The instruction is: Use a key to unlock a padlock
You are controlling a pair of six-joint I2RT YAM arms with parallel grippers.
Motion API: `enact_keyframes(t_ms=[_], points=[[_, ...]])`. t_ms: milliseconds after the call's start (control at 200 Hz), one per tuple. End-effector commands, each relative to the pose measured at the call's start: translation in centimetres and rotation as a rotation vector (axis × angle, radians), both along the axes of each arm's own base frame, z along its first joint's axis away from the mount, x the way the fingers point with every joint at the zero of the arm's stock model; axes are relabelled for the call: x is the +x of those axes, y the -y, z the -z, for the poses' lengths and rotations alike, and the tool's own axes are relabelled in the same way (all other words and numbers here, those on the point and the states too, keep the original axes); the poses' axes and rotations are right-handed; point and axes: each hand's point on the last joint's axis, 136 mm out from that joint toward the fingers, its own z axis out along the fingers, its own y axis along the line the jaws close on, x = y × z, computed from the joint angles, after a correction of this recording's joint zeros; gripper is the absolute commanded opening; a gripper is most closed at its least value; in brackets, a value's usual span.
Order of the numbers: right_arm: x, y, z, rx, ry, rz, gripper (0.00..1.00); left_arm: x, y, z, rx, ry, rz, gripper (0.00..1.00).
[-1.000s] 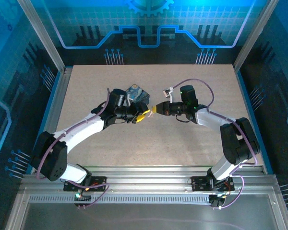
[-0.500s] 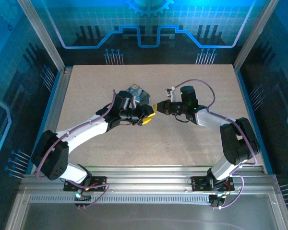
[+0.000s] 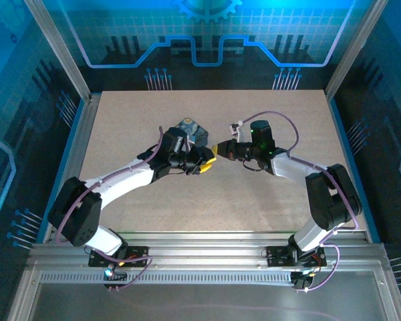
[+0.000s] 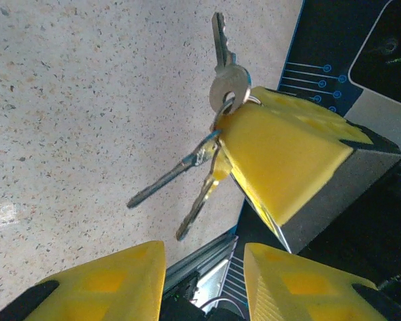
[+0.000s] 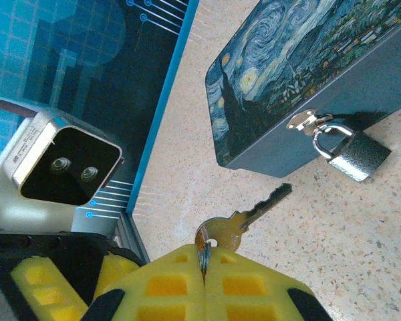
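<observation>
padlock (image 5: 356, 156) hanging on box (image 5: 301, 60) front, key (image 5: 244, 216) before it, box on table (image 3: 134, 120)

So the top cam sits high above and behind the arm bases. It looks down at the whole surface (image 3: 267, 200) from pretty far out, with all four edges in frame. The left wrist cam is super close, peeking out between the yellow fingers of the left end effector (image 4: 204, 261), low across the surface at the right end effector (image 4: 244, 130). The right wrist cam looks out over its own end effector (image 5: 204, 264), back toward the left arm's camera (image 5: 60, 167) and the box (image 5: 301, 87). Both wrist views share the key (image 4: 224, 77) (image 5: 260, 206).
</observation>
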Motion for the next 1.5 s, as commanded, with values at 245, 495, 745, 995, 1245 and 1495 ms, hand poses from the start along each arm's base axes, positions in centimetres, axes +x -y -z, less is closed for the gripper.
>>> enact_keyframes(t_ms=[245,495,745,995,1245,1495], points=[[-0.4,-0.5,-1.2,0.019,0.028,-0.014,0.0,0.9,-0.8,0.5,-0.001,0.014,-0.046,0.26],[-0.6,-0.8,-1.2,0.019,0.023,-0.022,0.0,1.3,-0.9,0.3,-0.011,0.025,-0.052,0.24],[-0.7,-1.4,-1.2,0.024,0.019,-0.031,0.0,1.4,-1.1,0.3,-0.015,0.024,-0.058,0.21],[-0.9,-1.9,-1.2,0.024,0.017,-0.041,0.0,1.5,-1.6,0.7,-0.005,0.023,-0.068,0.13],[-1.1,-1.7,-0.8,0.007,0.009,-0.039,0.07,1.7,-2.4,0.5,0.047,0.092,-0.015,0.0],[-0.9,1.6,-0.1,-0.068,-0.026,0.033,0.38,1.4,-3.4,0.9,0.213,0.281,0.217,0.0]])
